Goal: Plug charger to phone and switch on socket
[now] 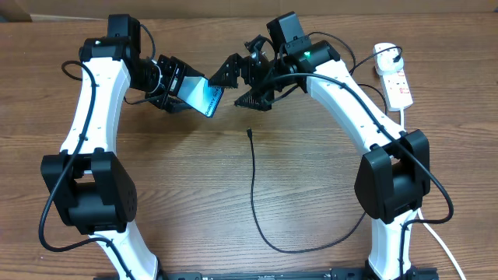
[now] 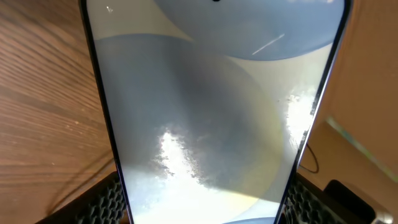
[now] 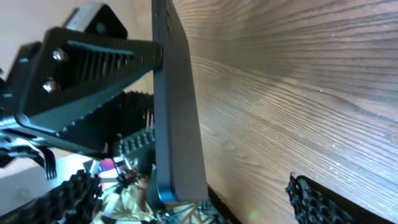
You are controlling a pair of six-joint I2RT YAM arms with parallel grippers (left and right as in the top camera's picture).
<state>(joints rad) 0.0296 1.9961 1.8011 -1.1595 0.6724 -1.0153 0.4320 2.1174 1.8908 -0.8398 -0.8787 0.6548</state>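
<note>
My left tool (image 1: 183, 85) is pinching the phone (image 1: 204, 97) by its two long edges and is holding it tilted above the table (image 1: 194, 194). In the left wrist view the lit light-blue screen is filling almost the whole picture, with the ribbed fingers (image 2: 107, 200) showing at the bottom corners. My right tool (image 1: 237, 85) is standing spread wide, just beside the free end of the phone. In its wrist view I am seeing the phone edge-on, close to one finger, but I cannot tell if they are touching. The charger (image 1: 253, 183) is lying loose on the table near both tools, its plug tip (image 1: 249, 132) pointing toward them. The socket (image 1: 397, 82) is lying at the far right, well apart, with a black plug (image 1: 387, 54) in it and a white cord (image 1: 440, 245).
</note>
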